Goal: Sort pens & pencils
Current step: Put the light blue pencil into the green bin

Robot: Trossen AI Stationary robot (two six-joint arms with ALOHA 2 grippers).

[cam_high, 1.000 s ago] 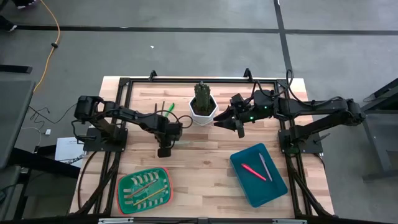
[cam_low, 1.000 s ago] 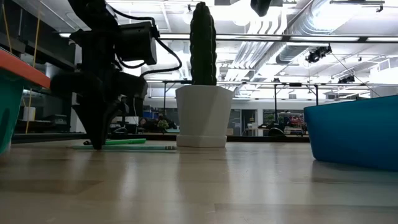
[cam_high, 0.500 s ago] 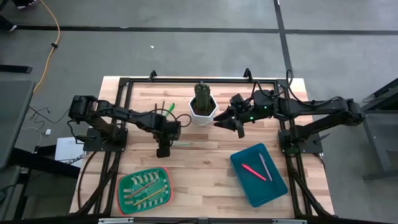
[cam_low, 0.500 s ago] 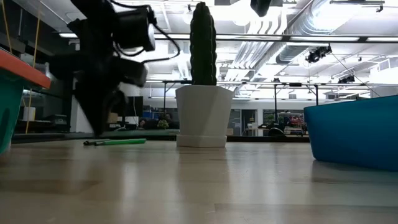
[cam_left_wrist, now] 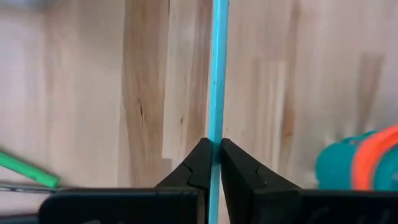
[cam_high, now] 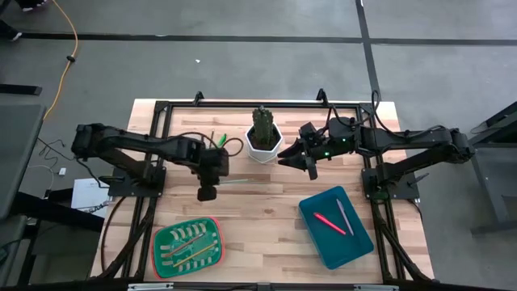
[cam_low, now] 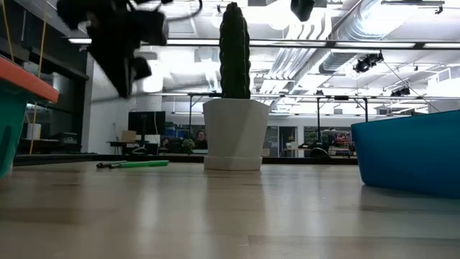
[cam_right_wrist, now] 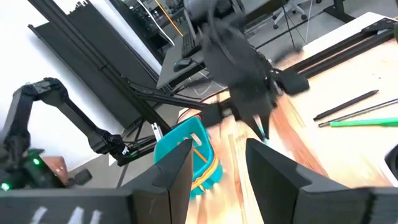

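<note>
Above wooden table (cam_high: pixel 266 210), left claw (cam_left_wrist: pixel 213 151) pinches teal pencil (cam_left_wrist: pixel 217 74).

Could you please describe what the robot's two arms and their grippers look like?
Both arms are dark, slender and jointed, with black cables looping along them. The left gripper has two black, wedge-shaped fingers. The right gripper has similar dark tapered fingers, and a small green light glows near its wrist in the high view.

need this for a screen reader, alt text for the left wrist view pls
The left gripper is shut on a thin blue-green stick, lifted above the pale wooden table. A green pen lies at one edge and part of a teal and orange tray shows at the other.
</note>
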